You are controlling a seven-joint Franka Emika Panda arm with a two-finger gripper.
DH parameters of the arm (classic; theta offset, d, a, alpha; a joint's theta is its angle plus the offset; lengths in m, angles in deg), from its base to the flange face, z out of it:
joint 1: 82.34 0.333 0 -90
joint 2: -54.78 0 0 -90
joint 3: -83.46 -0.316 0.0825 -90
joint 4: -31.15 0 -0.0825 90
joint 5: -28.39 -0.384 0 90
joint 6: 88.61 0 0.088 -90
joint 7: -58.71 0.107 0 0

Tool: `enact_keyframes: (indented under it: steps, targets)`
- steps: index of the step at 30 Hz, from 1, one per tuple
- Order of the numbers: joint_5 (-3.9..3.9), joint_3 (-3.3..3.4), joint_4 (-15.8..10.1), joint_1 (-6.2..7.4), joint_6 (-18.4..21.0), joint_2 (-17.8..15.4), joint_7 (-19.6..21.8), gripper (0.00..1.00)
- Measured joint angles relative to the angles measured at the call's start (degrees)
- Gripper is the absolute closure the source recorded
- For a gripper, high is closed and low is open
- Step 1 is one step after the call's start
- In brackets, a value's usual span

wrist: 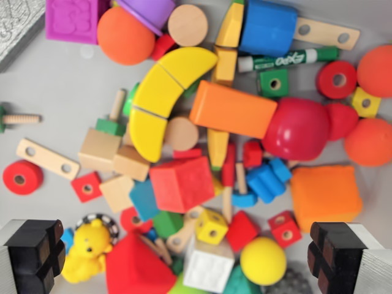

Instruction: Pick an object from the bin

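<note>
- Fingertips [33, 254] of the gripper [187, 254] sit nearest the lens, one black pad at each bottom corner of the wrist view; jaws wide apart, nothing held.
- Between the pads, low in frame: yellow bear toy [89, 251], red wedge [138, 266], white cube [208, 266], yellow ball [263, 260], yellow die [211, 225].
- Bin [55, 79] floor is grey, w/ bare patches mostly at the wrist view's left; the rest is a dense toy pile.
- Likely pick, my guess: red cube [182, 184]. It lies just above the jaw line, roughly centred btwn the pads, slightly toward the wrist view's left.
- Cube looks only slightly tilted to the pad-to-pad line, so faces roughly square up w/ the pads; little or no wrist twist prob. needed before descent.
- Neighbours crowd it: blue tile [142, 199] touching on one side, red peg [229, 165] close on the other, tan block [130, 162] just above-left.
- Risk: pads landing on neighbours instead of the cube's faces.
- Further off, top of view: yellow banana [162, 98], orange block [233, 110], green marker [288, 59].
</note>
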Motion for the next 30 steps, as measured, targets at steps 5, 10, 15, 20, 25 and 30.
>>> enact_keyframes:
  steps: [5,10,15,20,25,30]
  targets:
    - [0.00,-0.11,-0.79,0.12,-0.50,-0.26,-0.78,0.00]
    - [0.00,-0.27,-1.88,0.21,-1.14,-0.65,-1.65,0.00]
    - [0.00,-0.47,-3.05,0.36,-1.95,-1.06,-2.72,0.00]
    - [0.00,-0.67,-4.30,0.50,-2.72,-1.53,-3.82,0.00]
    - [0.00,-0.86,-5.68,0.70,-3.55,-2.01,-5.09,0.00]
    - [0.00,-1.08,-7.14,0.92,-4.58,-2.44,-6.44,0.00]
